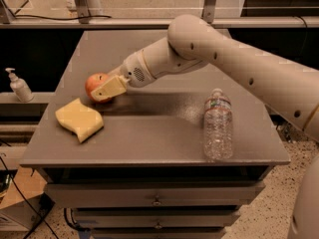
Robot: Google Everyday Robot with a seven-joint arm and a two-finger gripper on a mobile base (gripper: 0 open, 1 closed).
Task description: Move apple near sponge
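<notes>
Apple [94, 81], small, round and red-orange, at the placing step next to the flat pale yellow sponge [79, 119].
The robot's cream-fingered hand [101, 89] has let go of the apple at the 9 o'clock side of the grey worktop [149, 128], just beside the sponge at its 1 o'clock. Whether the fruit rests on the surface cannot be told. A clear plastic water bottle [218, 126] lies well apart at 3 o'clock. The next move likely calls for withdrawing without nudging the apple away.

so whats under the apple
Only grey table shows beneath the apple, just beyond the sponge. The tool, open beside it, covers its lower right side, so whether the apple rests on the table cannot be told.
</notes>
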